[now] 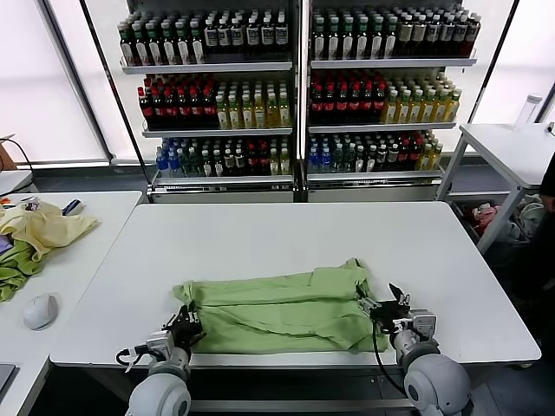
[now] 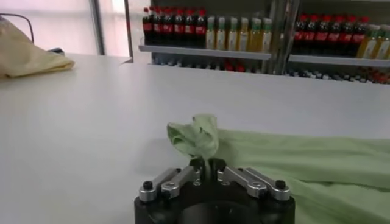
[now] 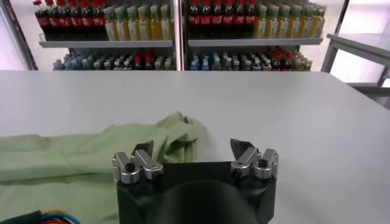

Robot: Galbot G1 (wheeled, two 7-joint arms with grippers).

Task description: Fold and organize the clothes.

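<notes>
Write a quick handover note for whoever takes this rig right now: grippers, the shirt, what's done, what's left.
Left gripper: shut on the polo shirt at its left edge.
Right gripper: open, at the shirt's near right corner, gripping nothing.
Shirt: on the white table near the front edge, laid in a loose wide band, rumpled.
Done: a rough partial fold.
Left: finish folding, tidy it.

The polo shirt (image 1: pixel 282 310) is soft matt knit cloth, creased and rumpled, lying on my table (image 1: pixel 286 234), whose top looks smooth, matt and hard. My left gripper (image 2: pixel 207 164) and right gripper (image 3: pixel 194 148) show brushed metal linkages on glossy black plastic housings. The bottles (image 1: pixel 260 95) behind look glossy.
</notes>
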